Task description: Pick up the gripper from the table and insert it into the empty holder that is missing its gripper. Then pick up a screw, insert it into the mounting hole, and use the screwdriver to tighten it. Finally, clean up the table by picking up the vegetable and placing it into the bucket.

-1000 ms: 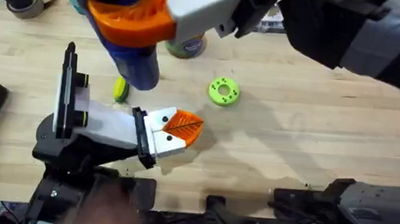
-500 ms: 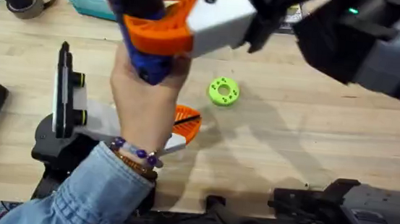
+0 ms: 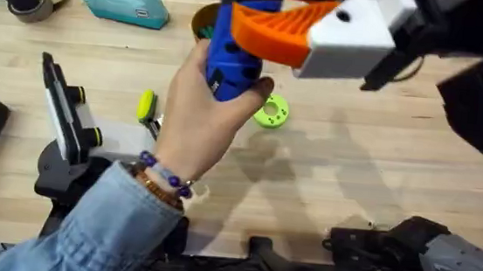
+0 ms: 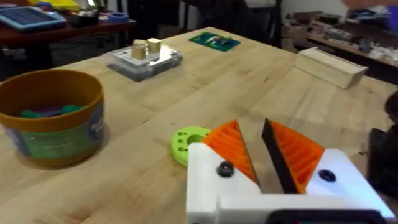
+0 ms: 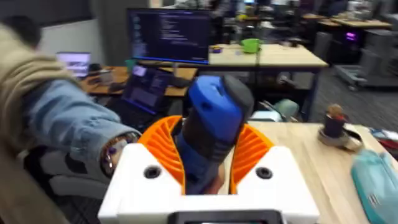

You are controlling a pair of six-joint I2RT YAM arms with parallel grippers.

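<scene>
1. The right gripper (image 5: 208, 163) clasps the blue screwdriver (image 5: 211, 134) between its orange ribbed fingers (image 5: 163, 149).
2. A person's denim sleeve (image 5: 68, 124) shows beside them.
3. A teal pouch (image 5: 376, 177) lies on the worktop (image 5: 317, 162).

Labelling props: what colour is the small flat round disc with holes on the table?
Bright green disc; the overhead view shows it best.

**Lighting and image quality**

Even, bright overhead light. Soft shadows fall on the counter (image 3: 351, 189) beneath the raised right arm. No harsh glare. The right gripper (image 3: 281, 29) and screwdriver (image 3: 232, 43), close under the camera, are motion-blurred. Both wrist views show soft, unfocused backgrounds.
</scene>
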